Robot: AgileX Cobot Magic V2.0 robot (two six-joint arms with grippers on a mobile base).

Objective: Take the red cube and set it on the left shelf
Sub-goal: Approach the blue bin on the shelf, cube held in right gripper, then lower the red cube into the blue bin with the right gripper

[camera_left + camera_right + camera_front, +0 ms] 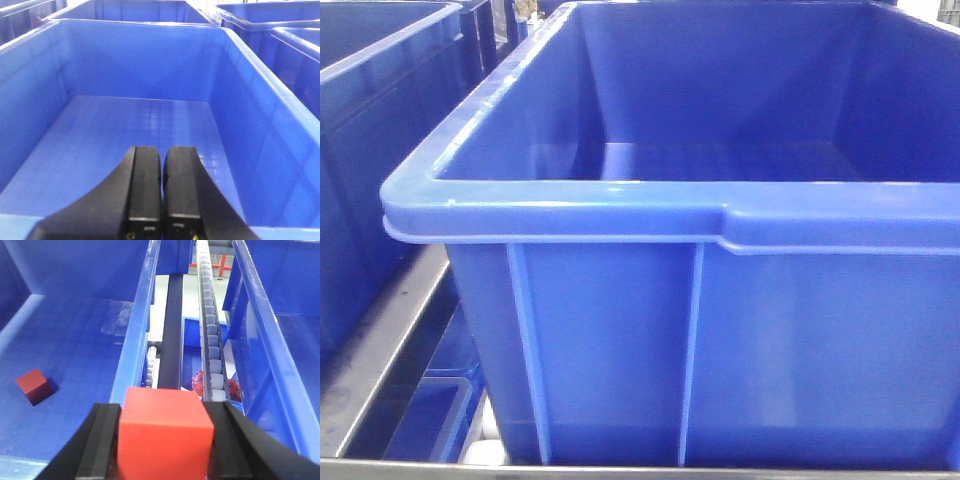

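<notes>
Right wrist view: my right gripper is squeezing the red cube, with one black finger on each side. The cube is up by the rim of a blue crate, next to a row of rollers. A darker cube lies on that crate's floor, off to the left.

Left wrist view: my left gripper is closed with nothing in it, its fingers pressed side by side. It is over the near edge of a big crate.

Front view: a deep crate stands on the grey shelf.
</notes>
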